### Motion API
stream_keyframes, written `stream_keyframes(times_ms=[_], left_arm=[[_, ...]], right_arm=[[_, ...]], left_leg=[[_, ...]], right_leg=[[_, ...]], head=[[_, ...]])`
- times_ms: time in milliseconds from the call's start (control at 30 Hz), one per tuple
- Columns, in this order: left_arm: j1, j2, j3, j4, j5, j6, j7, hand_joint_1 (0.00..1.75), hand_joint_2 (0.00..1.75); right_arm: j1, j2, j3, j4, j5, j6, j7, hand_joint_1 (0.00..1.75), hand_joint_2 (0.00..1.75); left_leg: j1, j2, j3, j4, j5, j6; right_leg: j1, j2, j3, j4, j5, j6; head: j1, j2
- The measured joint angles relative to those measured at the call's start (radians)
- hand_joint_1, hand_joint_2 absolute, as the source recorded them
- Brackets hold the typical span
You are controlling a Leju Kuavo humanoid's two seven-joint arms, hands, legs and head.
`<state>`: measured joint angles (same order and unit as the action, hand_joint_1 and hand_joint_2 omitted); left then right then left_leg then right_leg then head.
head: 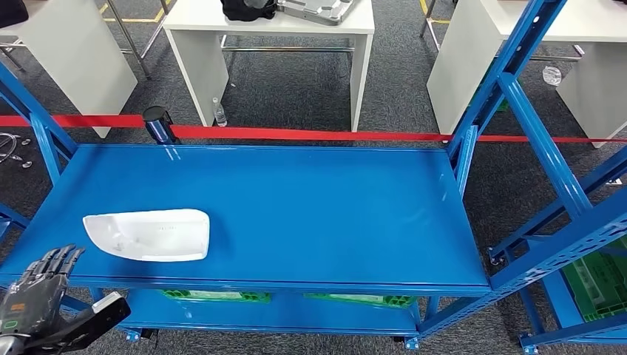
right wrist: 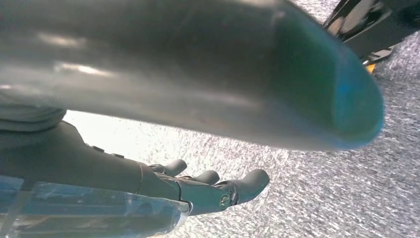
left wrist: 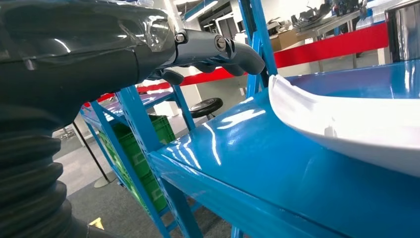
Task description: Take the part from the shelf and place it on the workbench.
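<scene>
The part is a white curved plastic shell (head: 150, 234) lying on the blue shelf top (head: 318, 214), towards its front left. The left wrist view sees the same white shell (left wrist: 341, 124) close up, resting on the blue surface. My left hand (head: 41, 292) hovers below the shelf's front left corner, short of the shell, fingers spread and holding nothing; its dark fingers (left wrist: 218, 49) reach towards the shell without touching. My right hand (right wrist: 208, 191) hangs over grey carpet, fingers loosely extended and empty.
Blue uprights and braces (head: 517, 96) frame the rack's right side. A red barrier tape (head: 310, 134) runs behind the shelf, with white tables (head: 273, 29) beyond. Green crates (head: 214, 296) sit on the lower level. A dark post (head: 157, 122) stands at the back left.
</scene>
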<state>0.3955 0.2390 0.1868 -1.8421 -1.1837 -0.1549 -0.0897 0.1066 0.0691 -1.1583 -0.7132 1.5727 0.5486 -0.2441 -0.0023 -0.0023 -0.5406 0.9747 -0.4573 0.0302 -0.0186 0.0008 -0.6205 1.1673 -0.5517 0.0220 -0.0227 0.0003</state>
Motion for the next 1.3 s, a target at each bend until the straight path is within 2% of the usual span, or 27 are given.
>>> stream_keyframes(times_ms=[33,67,100,167,233,300,367,400,467,700,767,800,833,900,933,967,1000,1033,1067,1100,1133,1167,1200,1300], left_arm=[[-0.001,0.000,0.000,0.004,0.000,0.000,0.000,0.00,1.75],[-0.003,0.001,0.000,0.007,0.000,0.000,0.000,0.00,1.75],[-0.004,0.002,0.000,0.010,0.000,0.000,0.000,0.00,1.75],[-0.006,0.003,0.001,0.015,0.000,0.000,-0.001,0.00,1.75],[-0.007,0.006,0.002,0.018,0.000,0.000,-0.002,0.00,1.75],[-0.009,0.011,0.003,0.022,-0.002,0.000,-0.002,0.00,1.75],[-0.016,0.014,0.002,0.034,-0.005,0.000,-0.004,0.00,1.75],[-0.019,0.015,0.001,0.042,-0.008,-0.001,-0.005,0.00,1.75],[-0.024,0.015,0.000,0.055,-0.012,-0.001,-0.007,0.00,1.75],[-0.028,0.015,-0.001,0.061,-0.014,0.000,-0.007,0.00,1.75],[-0.039,0.017,-0.003,0.077,-0.019,0.006,-0.008,0.00,1.75],[-0.055,0.019,-0.006,0.092,-0.026,0.016,-0.009,0.00,1.75],[-0.080,0.024,-0.010,0.112,-0.035,0.031,-0.009,0.00,1.75],[-0.147,0.033,-0.020,0.152,-0.050,0.062,-0.006,0.00,1.75],[-0.174,0.036,-0.023,0.167,-0.054,0.070,-0.005,0.00,1.75],[-0.194,0.036,-0.026,0.178,-0.056,0.072,-0.004,0.00,1.75],[-0.204,0.036,-0.029,0.187,-0.059,0.072,-0.004,0.00,1.75],[-0.212,0.035,-0.031,0.195,-0.062,0.072,-0.004,0.00,1.75],[-0.219,0.035,-0.033,0.202,-0.064,0.073,-0.004,0.00,1.75],[-0.225,0.035,-0.034,0.208,-0.066,0.074,-0.004,0.00,1.75],[-0.230,0.035,-0.035,0.212,-0.068,0.075,-0.004,0.00,1.75],[-0.234,0.035,-0.036,0.216,-0.070,0.076,-0.004,0.00,1.75],[-0.237,0.035,-0.037,0.220,-0.071,0.078,-0.004,0.00,1.75],[-0.241,0.037,-0.039,0.228,-0.072,0.080,-0.004,0.00,1.75]], right_arm=[[-0.001,-0.002,0.000,0.002,0.000,0.000,0.000,0.00,0.00],[-0.003,-0.005,0.001,0.004,0.000,-0.001,0.000,0.00,0.00],[-0.004,-0.006,0.001,0.006,0.000,-0.002,0.000,0.00,0.00],[-0.004,-0.008,0.003,0.008,0.000,-0.002,0.000,0.00,0.00],[-0.004,-0.009,0.006,0.012,0.000,-0.004,-0.001,0.00,0.00],[-0.005,-0.010,0.008,0.016,0.000,-0.008,-0.004,0.00,0.00],[-0.005,-0.013,0.009,0.023,0.000,-0.011,-0.009,0.00,0.00],[-0.005,-0.014,0.009,0.027,0.000,-0.012,-0.011,0.00,0.00],[-0.005,-0.016,0.010,0.032,0.000,-0.014,-0.013,0.00,0.00],[-0.006,-0.017,0.011,0.034,0.000,-0.015,-0.013,0.00,0.00],[-0.008,-0.019,0.013,0.042,0.000,-0.024,-0.014,0.00,0.00],[-0.013,-0.022,0.015,0.053,0.000,-0.035,-0.014,0.00,0.00],[-0.018,-0.026,0.018,0.070,0.000,-0.049,-0.014,0.00,0.00],[-0.030,-0.044,0.025,0.114,0.000,-0.074,-0.015,0.00,0.00],[-0.034,-0.052,0.029,0.132,0.000,-0.080,-0.015,0.00,0.00],[-0.035,-0.058,0.032,0.144,0.000,-0.082,-0.015,0.00,0.00],[-0.036,-0.061,0.035,0.152,0.000,-0.083,-0.015,0.00,0.00],[-0.036,-0.064,0.037,0.160,0.000,-0.084,-0.015,0.00,0.00],[-0.037,-0.066,0.039,0.166,0.000,-0.085,-0.015,0.00,0.00],[-0.038,-0.069,0.040,0.171,0.000,-0.088,-0.015,0.00,0.00],[-0.041,-0.072,0.041,0.177,0.000,-0.092,-0.015,0.00,0.00],[-0.043,-0.074,0.041,0.183,0.000,-0.095,-0.015,0.00,0.00],[-0.044,-0.077,0.041,0.188,0.000,-0.098,-0.015,0.00,0.00],[-0.046,-0.080,0.042,0.201,0.000,-0.101,-0.015,0.00,0.00]], left_leg=[[-0.002,-0.001,-0.001,0.005,-0.003,-0.003],[-0.004,-0.001,-0.003,0.009,-0.006,-0.008],[-0.006,-0.001,-0.005,0.013,-0.008,-0.012],[-0.005,-0.002,-0.007,0.015,-0.009,-0.020],[-0.002,-0.001,-0.013,0.028,-0.018,-0.030],[0.004,0.000,-0.048,0.109,-0.069,-0.044],[0.011,0.000,-0.106,0.242,-0.134,-0.055],[0.013,0.000,-0.128,0.292,-0.151,-0.057],[0.014,0.000,-0.147,0.331,-0.160,-0.059],[0.015,0.000,-0.143,0.324,-0.151,-0.059],[0.015,0.000,-0.100,0.236,-0.099,-0.055],[0.012,0.000,-0.062,0.156,-0.066,-0.050],[0.008,0.000,-0.029,0.082,-0.037,-0.041],[0.003,0.001,0.007,-0.005,-0.009,-0.014],[0.002,0.001,0.008,-0.012,-0.002,-0.004],[0.003,0.002,0.010,-0.019,0.003,0.002],[0.002,0.002,0.010,-0.018,0.003,0.002],[0.001,0.002,0.010,-0.016,0.003,0.001],[0.001,0.001,0.011,-0.015,0.002,0.000],[0.001,0.001,0.011,-0.011,0.000,-0.003],[-0.001,0.001,0.008,-0.005,-0.003,-0.007],[-0.003,0.001,0.005,0.000,-0.006,-0.012],[-0.004,0.001,0.001,0.005,-0.008,-0.016],[-0.002,0.001,-0.005,0.012,-0.012,-0.026]], right_leg=[[0.001,0.000,0.034,-0.071,0.026,0.001],[0.002,0.000,0.060,-0.126,0.045,-0.002],[0.004,0.000,0.072,-0.155,0.054,-0.008],[0.006,0.001,0.072,-0.163,0.060,-0.023],[0.002,0.000,0.075,-0.166,0.064,-0.032],[-0.003,0.000,0.078,-0.167,0.067,-0.037],[-0.002,0.000,0.077,-0.166,0.068,-0.039],[-0.002,0.000,0.076,-0.166,0.068,-0.039],[-0.002,-0.001,0.076,-0.166,0.068,-0.039],[-0.002,-0.001,0.076,-0.166,0.067,-0.039],[-0.002,0.000,0.079,-0.166,0.067,-0.038],[0.000,0.000,0.079,-0.166,0.068,-0.037],[0.001,0.000,0.078,-0.168,0.070,-0.031],[0.003,0.000,0.023,-0.067,0.024,-0.025],[0.003,0.000,-0.015,0.009,-0.007,-0.023],[0.003,0.000,-0.053,0.089,-0.039,-0.024],[0.003,-0.001,-0.066,0.115,-0.043,-0.020],[0.003,-0.001,-0.058,0.101,-0.031,-0.013],[0.003,-0.001,-0.032,0.048,-0.006,-0.005],[0.002,-0.001,0.005,-0.030,0.024,0.002],[0.002,-0.001,0.036,-0.097,0.048,0.002],[0.003,-0.001,0.058,-0.143,0.063,-0.002],[0.005,-0.001,0.067,-0.165,0.070,-0.009],[0.004,0.000,0.066,-0.167,0.074,-0.026]], head=[[0.000,0.000],[0.000,0.000],[-0.001,0.000],[-0.002,0.000],[-0.003,0.000],[-0.006,0.000],[-0.008,0.000],[-0.008,0.000],[-0.008,0.000],[-0.008,0.000],[-0.008,0.000],[-0.008,0.000],[-0.008,0.000],[-0.005,0.000],[-0.004,0.000],[-0.003,0.000],[-0.003,0.000],[-0.003,0.000],[-0.003,0.000],[-0.003,0.000],[-0.003,0.000],[-0.004,0.000],[-0.004,0.000],[-0.004,0.000]])
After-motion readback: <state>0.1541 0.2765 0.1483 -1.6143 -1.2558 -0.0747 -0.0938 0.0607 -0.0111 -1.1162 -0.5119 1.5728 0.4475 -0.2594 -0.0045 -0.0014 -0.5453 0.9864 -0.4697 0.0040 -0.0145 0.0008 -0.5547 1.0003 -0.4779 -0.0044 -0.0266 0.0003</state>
